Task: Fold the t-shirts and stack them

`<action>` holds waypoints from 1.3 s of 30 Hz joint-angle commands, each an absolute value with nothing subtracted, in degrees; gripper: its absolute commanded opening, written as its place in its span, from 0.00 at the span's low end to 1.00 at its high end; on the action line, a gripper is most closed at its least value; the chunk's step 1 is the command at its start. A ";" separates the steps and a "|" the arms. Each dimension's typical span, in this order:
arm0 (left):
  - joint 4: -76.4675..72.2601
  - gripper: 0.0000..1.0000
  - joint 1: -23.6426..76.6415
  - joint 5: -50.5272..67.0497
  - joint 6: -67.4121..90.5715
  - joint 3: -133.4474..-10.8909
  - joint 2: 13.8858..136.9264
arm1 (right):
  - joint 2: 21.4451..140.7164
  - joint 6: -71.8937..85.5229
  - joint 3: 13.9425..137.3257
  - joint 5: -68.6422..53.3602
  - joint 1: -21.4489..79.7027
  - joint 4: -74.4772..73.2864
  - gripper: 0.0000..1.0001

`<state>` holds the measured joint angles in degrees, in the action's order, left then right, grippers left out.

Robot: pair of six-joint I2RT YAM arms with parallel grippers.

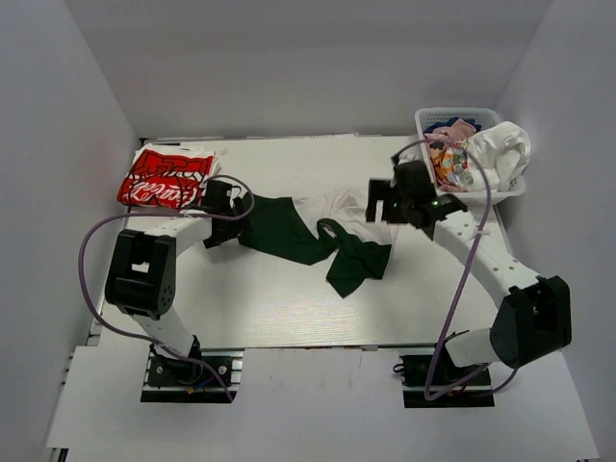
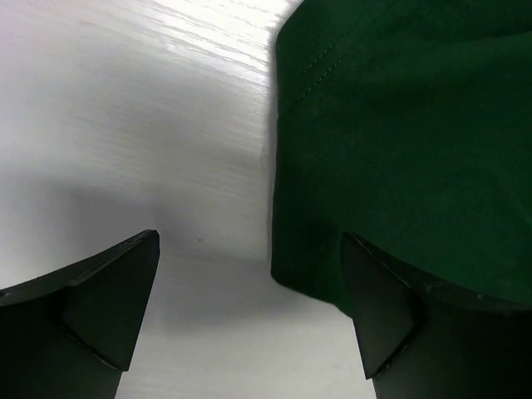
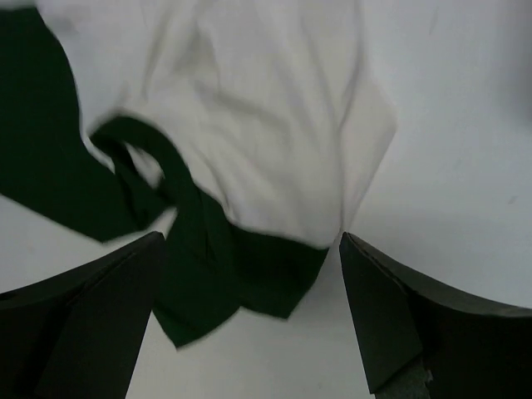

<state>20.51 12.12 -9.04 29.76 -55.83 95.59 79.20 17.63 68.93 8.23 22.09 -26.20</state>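
A white t-shirt with dark green sleeves lies crumpled across the middle of the table. A folded red-and-white printed t-shirt [image 1: 164,179] rests at the far left. My left gripper [image 1: 234,206] stands open at the green sleeve's left edge. In the left wrist view the green cloth [image 2: 399,141] reaches under the right finger [image 2: 391,324], and its corner lies in the gap of the left gripper [image 2: 249,307], beside bare table. My right gripper [image 1: 381,204] hangs open over the shirt [image 3: 266,108], its fingers apart above it [image 3: 249,307] without gripping.
A white lattice basket [image 1: 452,112] at the far right corner holds several more crumpled garments, one white piece [image 1: 502,149] spilling over its rim. White walls enclose the table [image 1: 279,298] on three sides. Purple cables loop beside both arms.
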 commanded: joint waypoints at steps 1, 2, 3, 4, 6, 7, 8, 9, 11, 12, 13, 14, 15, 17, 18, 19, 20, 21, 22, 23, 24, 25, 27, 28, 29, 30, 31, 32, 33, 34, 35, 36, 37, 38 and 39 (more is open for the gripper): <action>17.76 0.98 12.30 -5.37 29.27 -57.83 97.64 | 77.52 21.09 60.15 8.70 26.01 -26.37 0.90; 17.23 0.98 12.30 -5.36 29.79 -58.44 98.52 | 77.78 21.70 59.33 8.27 26.80 -26.28 0.90; 17.23 0.98 12.30 -4.58 29.79 -58.45 99.22 | 78.13 21.80 58.28 8.17 27.94 -25.93 0.90; 15.83 0.96 12.30 -3.87 29.79 -58.45 100.10 | 78.48 21.45 56.36 6.52 29.08 -24.71 0.90; 14.86 0.92 12.83 -3.35 30.40 -58.97 102.12 | 79.27 21.36 53.80 4.67 30.14 -22.95 0.90; 13.72 0.88 12.83 -2.47 30.41 -58.97 103.43 | 79.54 21.01 50.92 4.05 31.19 -19.63 0.90; 13.71 0.85 12.83 -2.46 30.41 -58.97 103.45 | 79.54 21.01 49.76 3.69 31.20 -18.38 0.90; 13.10 0.80 13.35 -1.68 30.41 -58.97 104.84 | 80.59 21.09 48.88 3.78 31.29 -17.67 0.90; 13.10 0.51 13.36 -0.97 30.41 -59.59 106.17 | 82.60 21.36 48.43 6.65 31.72 -15.83 0.90; 12.31 0.40 13.36 -0.36 30.41 -59.59 106.17 | 84.01 21.88 48.08 8.33 31.82 -15.39 0.90; 11.78 0.26 13.36 0.69 30.41 -59.59 107.04 | 84.63 22.23 47.90 9.74 31.90 -13.90 0.90; 11.08 0.00 13.36 0.70 30.41 -60.11 107.57 | 86.03 22.32 47.81 12.45 31.82 -13.36 0.90; 11.07 0.00 13.88 1.40 30.41 -60.12 107.58 | 87.61 22.50 49.12 15.00 31.90 -13.62 0.83; 10.55 0.00 13.89 1.41 29.88 -60.64 106.80 | 89.21 23.29 50.70 19.06 31.90 -14.15 0.59; 10.55 0.00 13.89 0.19 29.88 -61.25 105.83 | 89.47 23.38 51.58 21.68 31.73 -14.15 0.30; 10.55 0.00 13.89 -0.61 29.88 -61.26 104.52 | 88.52 24.34 52.37 22.75 31.73 -14.67 0.19; 10.55 0.00 13.89 -1.57 29.88 -61.26 102.85 | 87.72 24.52 52.90 23.63 31.82 -15.03 0.12; 9.68 0.00 13.89 -3.41 29.88 -60.65 98.66 | 86.76 24.52 53.35 24.08 31.82 -15.12 0.06; 8.88 0.00 13.89 -4.30 30.40 -60.04 96.18 | 82.75 24.17 54.05 24.26 31.82 -15.47 0.01; 7.83 0.00 13.89 -5.18 30.93 -59.25 93.46 | 81.14 24.00 54.05 24.17 31.90 -15.56 0.01; 5.47 0.00 13.89 -5.97 30.94 -57.32 90.73 | 77.90 23.82 54.05 24.26 31.82 -15.56 0.00; 4.32 0.00 13.89 -5.98 30.94 -56.43 85.05 | 74.74 23.30 54.49 24.95 31.73 -16.17 0.00; 2.73 0.00 13.89 -7.55 30.94 -54.33 79.31 | 69.98 22.94 55.54 26.54 31.64 -16.96 0.00; 2.72 0.00 13.89 -8.17 30.94 -54.32 76.58 | 68.39 21.63 56.42 26.98 31.73 -17.57 0.00; 2.72 0.00 13.89 -9.57 30.42 -53.71 71.25 | 63.77 20.93 56.86 26.98 31.73 -17.67 0.00; 3.59 0.00 13.89 -9.58 30.41 -53.70 68.67 | 62.24 19.79 57.82 27.16 31.64 -18.19 0.00; 3.60 0.00 13.89 -10.45 30.41 -53.70 66.12 | 60.66 19.43 58.79 26.98 31.73 -18.45 0.00; 4.65 0.00 13.89 -11.68 29.54 -54.48 63.48 | 56.47 18.90 60.10 27.16 31.55 -18.89 0.00; 5.27 0.00 13.89 -12.21 28.84 -54.49 58.50 | 55.12 18.64 60.90 27.51 31.64 -19.07 0.00; 6.32 0.00 13.89 -12.83 28.83 -55.28 56.01 | 54.06 18.02 61.95 29.42 31.64 -20.81 0.00; 6.33 0.00 13.89 -14.57 27.96 -55.89 53.64 | 51.96 17.23 65.88 31.71 31.55 -21.35 0.00; 6.94 0.00 13.89 -14.59 26.56 -57.29 51.44 | 50.20 16.01 67.31 32.95 31.55 -21.71 0.00; 8.25 0.00 13.89 -15.46 26.54 -58.26 47.59 | 48.53 15.04 68.63 33.74 31.64 -22.32 0.00; 9.39 0.00 13.89 -16.95 26.54 -61.14 45.98 | 47.91 12.94 73.52 33.75 31.73 -22.67 0.00; 10.62 0.00 13.89 -16.96 26.54 -62.74 44.49 | 46.33 10.92 75.13 32.10 31.73 -24.50 0.00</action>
<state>7.88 14.00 -12.60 28.25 -57.28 48.88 50.26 16.78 67.77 28.84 31.79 -23.14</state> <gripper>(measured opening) 0.022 0.020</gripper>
